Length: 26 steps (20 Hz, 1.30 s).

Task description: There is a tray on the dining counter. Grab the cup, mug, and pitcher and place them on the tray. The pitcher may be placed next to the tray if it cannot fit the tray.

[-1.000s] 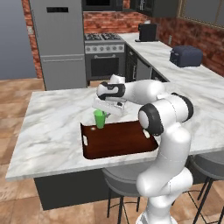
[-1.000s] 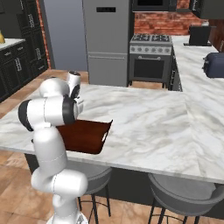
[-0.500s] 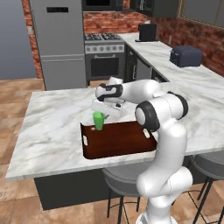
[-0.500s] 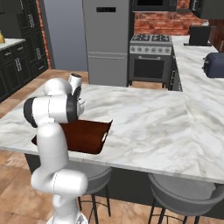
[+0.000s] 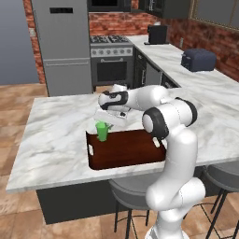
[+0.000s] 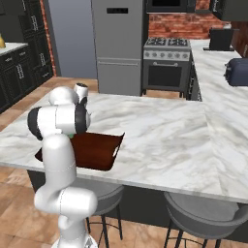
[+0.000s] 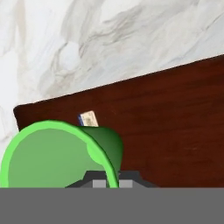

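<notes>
vs 1 s ago: base cams unchanged, arm has shifted only slightly, cup (image 5: 101,131) still at the tray's far-left corner under the hand. No other thing has moved.

Left to right, left base view:
- counter (image 5: 51,140), white marble island, carries everything here.
- tray (image 5: 128,149), dark red-brown, near the counter's front edge, white cut-out handle at each short end.
- cup, bright green, upright, over the tray's far-left corner. Can't tell if its base touches the tray floor.
- pincer (image 5: 105,122) directly above the cup, arm reaching in from the right.

Hand view: pincer (image 7: 107,183) clamped on the cup's rim (image 7: 61,153), one fingertip inside the wall, one outside. Tray (image 7: 175,127) wood beneath, marble (image 7: 87,39) beyond its edge. Small pale label-like patch just behind the cup, can't identify.

Right base view: tray (image 6: 99,150) partly hidden behind the arm, counter (image 6: 164,140) to its right.

Count: 1 cup, 1 tray, 1 island counter, 1 pincer.
</notes>
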Motion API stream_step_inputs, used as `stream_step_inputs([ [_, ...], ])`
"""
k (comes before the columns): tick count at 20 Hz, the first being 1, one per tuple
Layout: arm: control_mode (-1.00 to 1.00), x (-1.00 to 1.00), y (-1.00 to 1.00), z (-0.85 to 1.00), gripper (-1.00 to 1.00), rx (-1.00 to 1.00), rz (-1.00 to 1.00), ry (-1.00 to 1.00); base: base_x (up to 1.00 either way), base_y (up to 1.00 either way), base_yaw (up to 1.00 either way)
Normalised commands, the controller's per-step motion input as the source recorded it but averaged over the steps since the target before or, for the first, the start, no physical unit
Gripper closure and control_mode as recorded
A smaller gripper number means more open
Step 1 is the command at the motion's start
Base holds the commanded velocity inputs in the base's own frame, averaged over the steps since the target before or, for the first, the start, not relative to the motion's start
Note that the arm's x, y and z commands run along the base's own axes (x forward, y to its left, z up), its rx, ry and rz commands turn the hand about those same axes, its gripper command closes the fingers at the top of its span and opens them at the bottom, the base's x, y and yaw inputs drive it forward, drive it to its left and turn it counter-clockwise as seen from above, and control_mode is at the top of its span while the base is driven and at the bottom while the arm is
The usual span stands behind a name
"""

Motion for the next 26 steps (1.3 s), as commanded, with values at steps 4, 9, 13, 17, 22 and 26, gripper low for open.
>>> stream_step_inputs([
  [4, -1.00, 0.01, 0.14, -0.28, 1.00, 0.00, 0.02, 0.01, 0.00, 0.00, 0.00],
  [9, -1.00, 0.03, 0.03, -0.29, 1.00, 0.00, 0.02, 0.00, 0.00, 0.00, 0.00],
  [13, -1.00, 0.00, 0.01, -0.15, 1.00, 0.00, 0.02, 0.00, 0.00, 0.00, 0.00],
  [17, -1.00, 0.00, 0.00, 0.00, -1.00, 0.00, 0.00, 0.00, 0.00, 0.00, 0.00],
  [22, -1.00, 0.00, 0.00, 0.01, -1.00, 0.00, 0.00, 0.00, 0.00, 0.00, 0.00],
  [26, -1.00, 0.00, -0.10, 0.35, -1.00, 0.00, 0.03, 0.00, 0.00, 0.00, 0.00],
])
